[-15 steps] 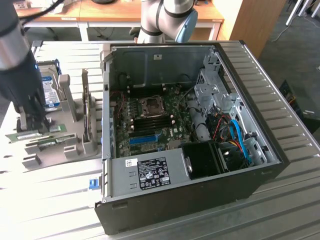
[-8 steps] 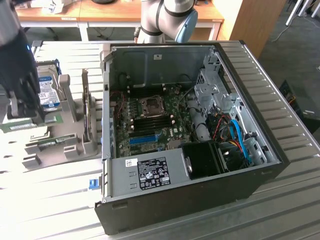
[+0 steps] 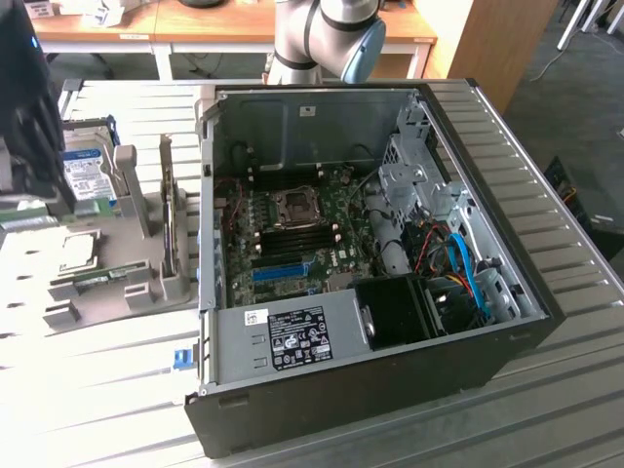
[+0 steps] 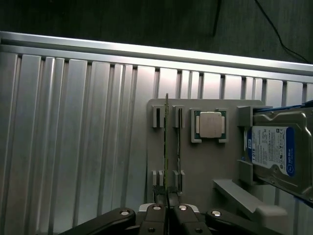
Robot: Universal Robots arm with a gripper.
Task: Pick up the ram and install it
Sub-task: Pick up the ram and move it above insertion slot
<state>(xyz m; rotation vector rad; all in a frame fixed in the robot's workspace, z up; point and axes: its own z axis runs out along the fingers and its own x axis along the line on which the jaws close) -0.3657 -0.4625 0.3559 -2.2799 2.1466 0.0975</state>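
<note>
The ram (image 4: 166, 137) shows edge-on as a thin green stick, and my gripper (image 4: 166, 195) is shut on its near end. It stands over the slot of the grey holder (image 4: 205, 161) that is farthest from the CPU (image 4: 209, 125). Whether it is clear of that slot I cannot tell. A twin green stick (image 4: 178, 147) sits in the neighbouring slot. In the exterior view the holder (image 3: 107, 263) lies at the exterior view's left of the open computer case (image 3: 370, 244), with my dark wrist (image 3: 24, 107) above it. The motherboard's memory slots (image 3: 292, 237) lie inside the case.
A hard drive (image 4: 274, 152) with a blue label leans in the holder beside the CPU. The case holds a black fan shroud (image 3: 400, 310), a drive cage (image 3: 414, 180) and cables. The arm's base (image 3: 322, 39) stands behind the case. The ribbed metal table (image 4: 73, 147) ends near the holder.
</note>
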